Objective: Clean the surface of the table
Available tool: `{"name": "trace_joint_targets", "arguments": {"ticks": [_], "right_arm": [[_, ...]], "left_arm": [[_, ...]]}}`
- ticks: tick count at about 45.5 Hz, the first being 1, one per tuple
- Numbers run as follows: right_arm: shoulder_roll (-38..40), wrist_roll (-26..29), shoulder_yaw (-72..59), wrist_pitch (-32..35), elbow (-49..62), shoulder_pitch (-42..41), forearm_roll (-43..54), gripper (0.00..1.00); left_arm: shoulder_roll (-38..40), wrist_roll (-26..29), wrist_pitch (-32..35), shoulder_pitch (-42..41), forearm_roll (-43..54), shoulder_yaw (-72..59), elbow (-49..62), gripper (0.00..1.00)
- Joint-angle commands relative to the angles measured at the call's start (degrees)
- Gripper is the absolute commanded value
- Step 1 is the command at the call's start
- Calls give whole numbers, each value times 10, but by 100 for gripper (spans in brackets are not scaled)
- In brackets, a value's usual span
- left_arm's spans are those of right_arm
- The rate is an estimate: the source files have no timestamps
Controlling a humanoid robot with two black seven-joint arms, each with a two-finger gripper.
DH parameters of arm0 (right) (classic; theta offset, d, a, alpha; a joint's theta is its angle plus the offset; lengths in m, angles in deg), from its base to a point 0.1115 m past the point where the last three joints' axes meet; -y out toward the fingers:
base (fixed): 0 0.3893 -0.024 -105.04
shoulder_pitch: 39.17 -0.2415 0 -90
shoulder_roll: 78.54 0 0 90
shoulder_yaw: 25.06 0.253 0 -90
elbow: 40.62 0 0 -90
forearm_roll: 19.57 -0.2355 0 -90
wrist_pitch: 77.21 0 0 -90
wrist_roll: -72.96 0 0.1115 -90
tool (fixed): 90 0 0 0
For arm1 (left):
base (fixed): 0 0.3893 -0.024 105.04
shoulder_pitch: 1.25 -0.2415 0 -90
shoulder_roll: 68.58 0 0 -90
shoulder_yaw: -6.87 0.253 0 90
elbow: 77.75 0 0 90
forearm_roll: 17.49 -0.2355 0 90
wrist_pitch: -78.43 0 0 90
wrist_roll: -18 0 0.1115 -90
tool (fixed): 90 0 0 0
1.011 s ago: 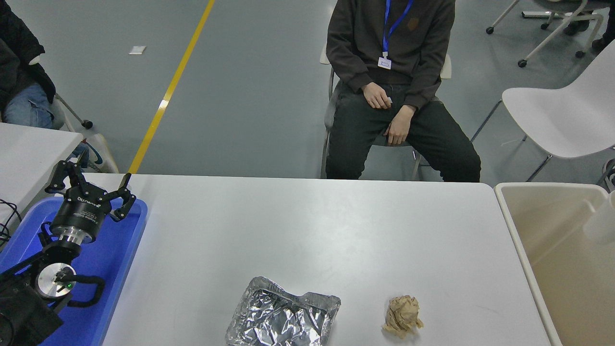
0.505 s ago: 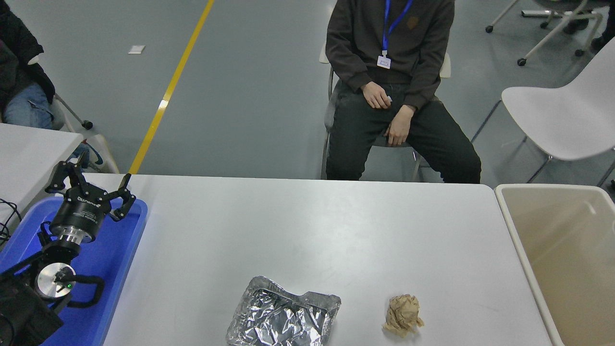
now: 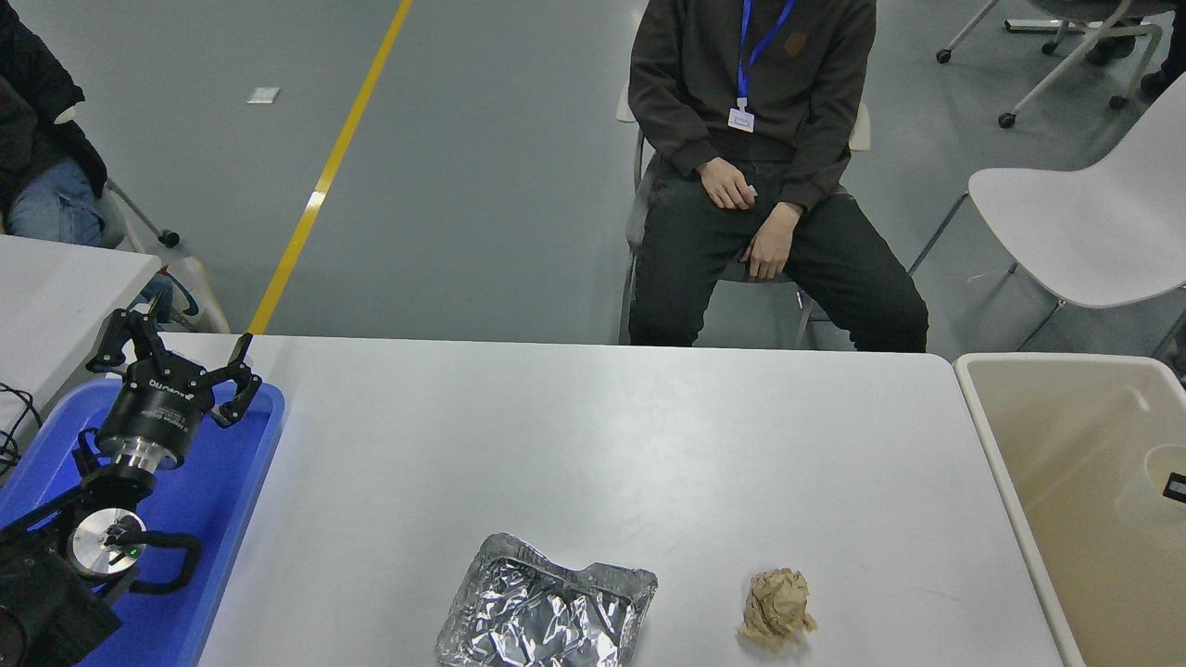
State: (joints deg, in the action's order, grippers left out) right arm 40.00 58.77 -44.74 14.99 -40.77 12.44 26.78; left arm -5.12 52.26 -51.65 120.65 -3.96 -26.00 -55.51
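Now the right gripper holds a pale cup over the beige bin; left gripper gapes wide over blue tray.

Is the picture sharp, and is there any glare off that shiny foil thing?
Head view: mostly sharp and evenly lit; the crumpled foil tray glints in small patches without blowing out; the table surface carries a soft sheen; the paper ball throws only a faint shadow.

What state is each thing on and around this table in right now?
Left end effector: open, parked over the blue tray.
Foil tray: crumpled, lying on the table surface.
Brown paper ball: crumpled, right of the foil tray, apart from it.
Beige bin: open-topped, at the table's right end.
Person: seated, hands on lap.
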Motion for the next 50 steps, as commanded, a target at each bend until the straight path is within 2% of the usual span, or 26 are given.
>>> {"name": "trace_joint_targets", "arguments": {"ticks": [1,15,16,17,19,20,26,41,50], "right_arm": [[-17,4,-3,-13,16,9,-2,0],[-17,6,2,-14,16,16,-3,0],[-17,7,3,-15,17,16,-3,2],[-16,7,3,-15,17,16,-4,27],[-15,7,5,-14,23,14,-11,83],[-16,7,6,-14,27,12,-17,100],[-16,6,-3,-8,31,11,-49,100],[-17,5,-5,-16,34,11,-50,100],[-20,5,-2,-16,71,14,-79,100]], "left_arm": [[0,0,0,0,0,0,0,100],[0,-1,0,0,0,0,0,100],[0,0,0,0,0,0,0,100],[0,0,0,0,0,0,0,100],[0,0,0,0,0,0,0,100],[0,0,0,0,0,0,0,100],[0,0,0,0,0,0,0,100],[0,0,0,0,0,0,0,100],[0,0,0,0,0,0,0,100]]}}
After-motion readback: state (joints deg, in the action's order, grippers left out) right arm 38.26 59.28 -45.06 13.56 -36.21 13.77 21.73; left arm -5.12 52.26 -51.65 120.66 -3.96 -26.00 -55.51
